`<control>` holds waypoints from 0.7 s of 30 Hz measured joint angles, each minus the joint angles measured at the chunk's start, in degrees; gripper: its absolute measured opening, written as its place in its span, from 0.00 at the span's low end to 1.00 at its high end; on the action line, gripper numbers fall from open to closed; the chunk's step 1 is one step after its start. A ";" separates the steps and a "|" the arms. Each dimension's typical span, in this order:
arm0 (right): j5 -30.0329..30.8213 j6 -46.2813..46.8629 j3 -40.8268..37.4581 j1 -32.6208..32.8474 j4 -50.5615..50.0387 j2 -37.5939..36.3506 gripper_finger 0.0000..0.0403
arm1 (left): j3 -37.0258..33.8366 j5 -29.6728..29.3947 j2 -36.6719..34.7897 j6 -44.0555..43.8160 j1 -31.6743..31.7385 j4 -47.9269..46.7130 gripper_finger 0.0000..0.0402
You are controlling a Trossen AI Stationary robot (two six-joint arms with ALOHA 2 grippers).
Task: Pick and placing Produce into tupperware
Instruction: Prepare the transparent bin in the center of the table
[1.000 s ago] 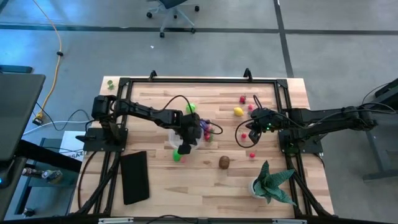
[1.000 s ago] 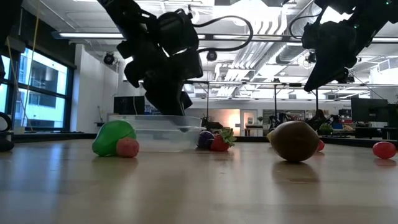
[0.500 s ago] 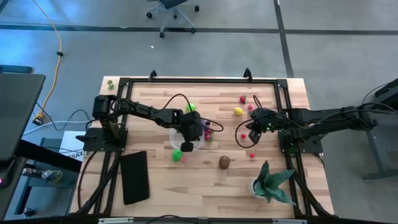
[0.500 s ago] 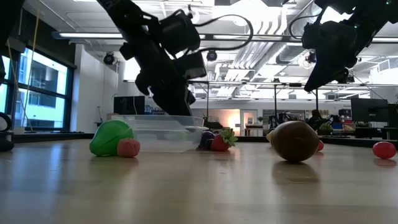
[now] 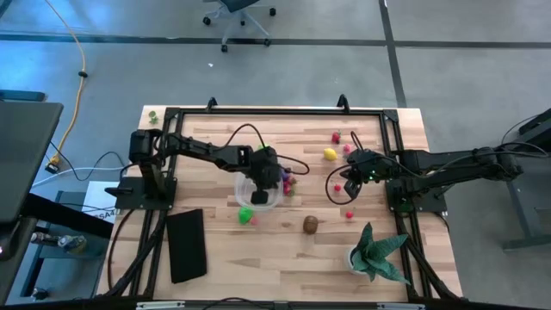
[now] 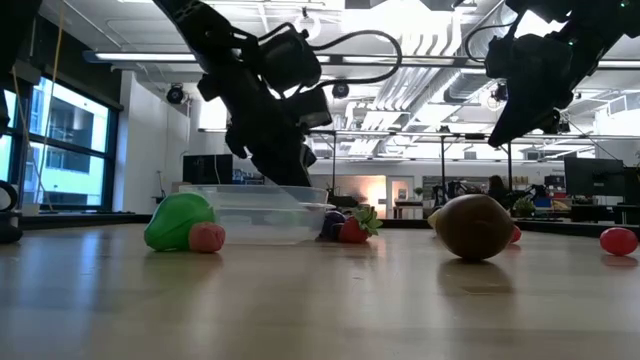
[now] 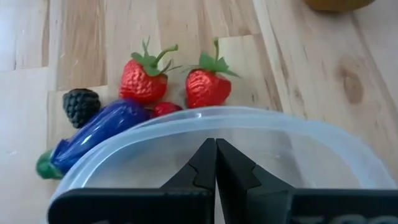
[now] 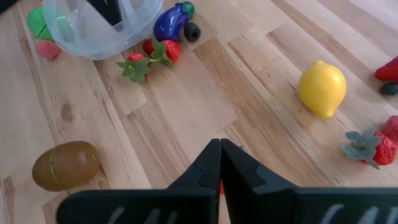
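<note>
The clear tub (image 5: 242,191) (image 7: 311,140) sits mid-table. My left gripper (image 7: 216,163) (image 5: 261,195) is shut, with its fingers down inside the tub, which otherwise looks bare. Around the tub lie a green pepper (image 5: 245,213), two strawberries (image 7: 144,81), a purple eggplant (image 7: 99,137) and a blackberry (image 7: 81,106). A brown kiwi (image 5: 310,225) (image 6: 473,226) and a lemon (image 8: 321,90) lie farther right. My right gripper (image 8: 219,158) (image 5: 348,185) is shut and hovers above the table, right of the tub. My left gripper reaches into the tub from above, slanting, with its fingers shut. The tub's wall (image 6: 250,212) hides the fingertips in the low view. Whether they touch the tub's floor or wall I cannot tell.
A black slab (image 5: 187,245) lies near the left front. A potted plant (image 5: 374,254) stands at the right front. More red berries (image 5: 336,136) (image 5: 349,213) lie around the right gripper. Bare wood shows between the kiwi and the near edge.
My left gripper has drawn back from the tub's near rim toward the table's far edge, and its wrist has tipped over more. My right arm has kept still.
</note>
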 joint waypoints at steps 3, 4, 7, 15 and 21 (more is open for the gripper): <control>0.02 0.00 0.00 -0.02 0.04 0.02 0.00 | -0.02 0.25 -1.84 1.28 0.08 -1.74 0.00; 0.01 -0.01 0.00 0.00 0.15 0.00 0.00 | -0.02 0.23 -2.98 1.88 0.08 -3.11 0.00; 0.20 -0.28 0.00 -0.02 0.99 0.02 0.00 | -0.02 -0.37 -7.61 3.33 0.79 -6.58 0.00; 0.23 -2.86 0.00 -0.06 3.31 0.00 0.00 | -0.02 -8.27 -24.38 8.38 4.78 -20.43 0.00; 0.30 -3.40 0.00 -0.06 3.82 0.02 0.00 | -0.55 -11.20 -33.54 9.17 8.51 -26.22 0.00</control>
